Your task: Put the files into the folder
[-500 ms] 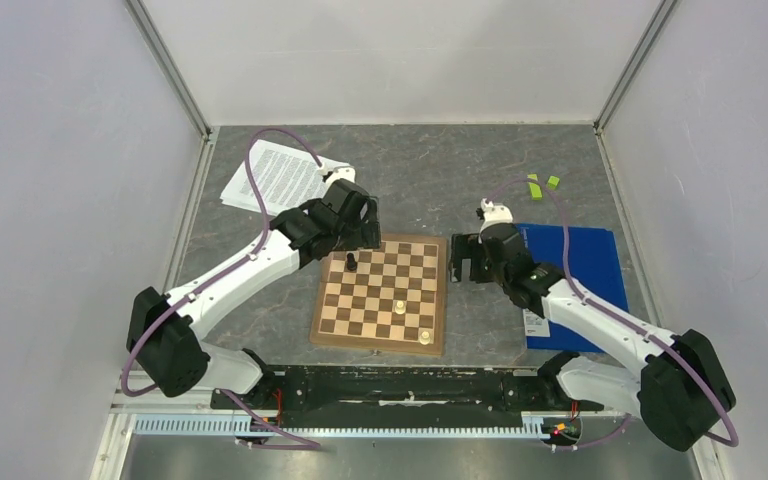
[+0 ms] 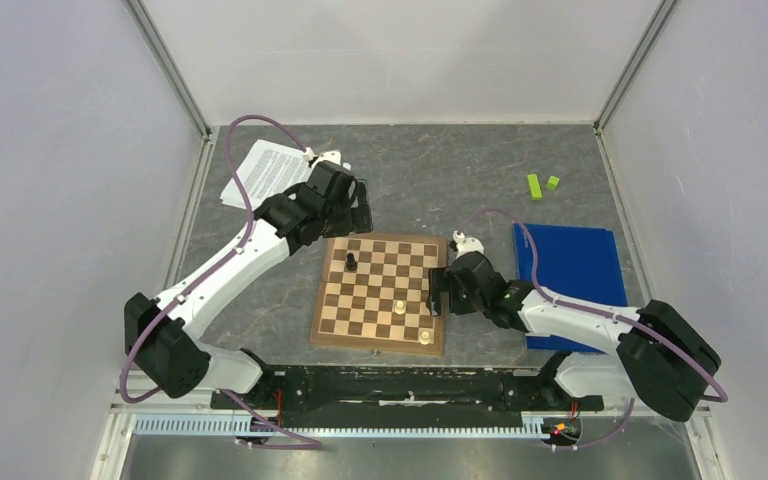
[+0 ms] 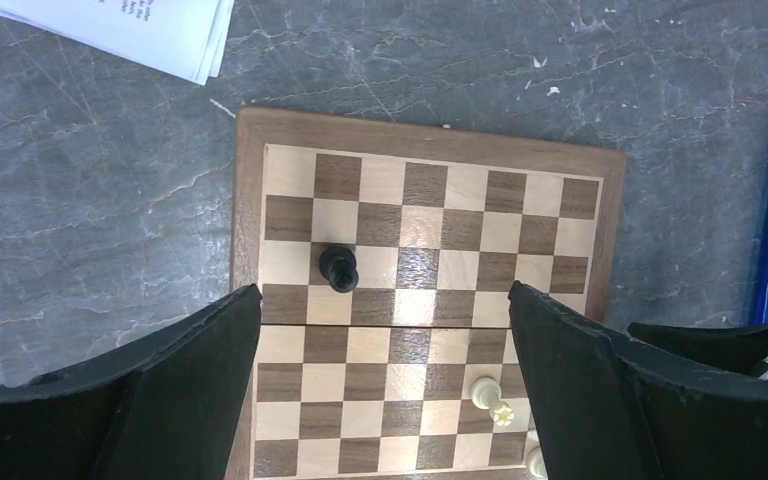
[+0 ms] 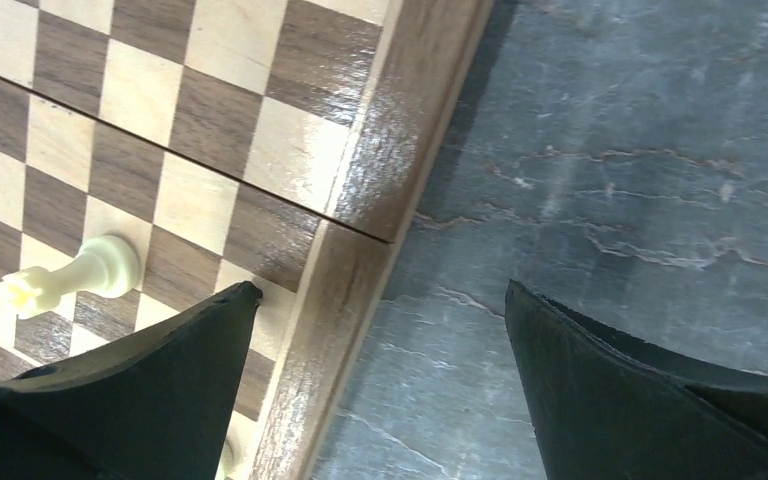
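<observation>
From above, files (image 2: 260,172) and folder (image 2: 572,268) lie apart; left wrist clips both.

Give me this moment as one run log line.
left pincer: open above chessboard | right pincer: open at chessboard's right edge | papers: far left, not held | folder: flat, right of chessboard

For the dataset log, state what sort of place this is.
Probably a robot test cell: plain white enclosure walls close in a grey marble-patterned tabletop, and two white robot arms mount on a black rail at its near edge.
</observation>
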Motion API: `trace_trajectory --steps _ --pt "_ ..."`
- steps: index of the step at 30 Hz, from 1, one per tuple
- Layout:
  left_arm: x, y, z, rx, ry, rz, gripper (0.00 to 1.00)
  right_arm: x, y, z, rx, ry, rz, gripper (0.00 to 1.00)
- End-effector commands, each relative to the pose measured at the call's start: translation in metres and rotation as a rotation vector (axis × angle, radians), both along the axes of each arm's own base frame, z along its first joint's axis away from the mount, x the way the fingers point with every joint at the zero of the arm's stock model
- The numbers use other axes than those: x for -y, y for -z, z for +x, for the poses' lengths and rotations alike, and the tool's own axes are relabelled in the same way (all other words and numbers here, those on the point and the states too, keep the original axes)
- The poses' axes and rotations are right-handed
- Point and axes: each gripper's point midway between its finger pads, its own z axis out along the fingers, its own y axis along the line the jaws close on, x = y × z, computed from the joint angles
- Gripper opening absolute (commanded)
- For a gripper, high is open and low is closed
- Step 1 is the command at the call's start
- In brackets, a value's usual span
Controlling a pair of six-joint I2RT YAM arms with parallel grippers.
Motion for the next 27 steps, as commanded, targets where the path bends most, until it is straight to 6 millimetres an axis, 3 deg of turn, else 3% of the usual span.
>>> trace_trajectory --steps 1,6,12,19,27 --pt "-0.007 -0.019 -0.002 0.019 -0.001 -0.033 0.99 -0.019 -0.001 -0.002 -0.005 0.011 0.068 0.98" --pt "-0.014 -0.024 -0.002 0.014 -0.005 -0.041 0.99 -0.037 0.0 -0.008 -0.026 0.003 0.121 0.98" --pt "-0.026 -0.035 -0.002 0.034 -0.02 -0.052 0.99 -0.078 -0.007 -0.007 -0.032 -0.052 0.153 0.98" --pt "-0.039 -0.042 -0.005 0.046 -0.031 -0.065 0.99 -0.122 -0.002 -0.012 -0.083 -0.113 0.182 0.98" --pt "-0.046 -0.049 -0.006 0.061 -0.032 -0.081 0.99 -0.185 0.001 -0.01 -0.107 -0.193 0.191 0.98"
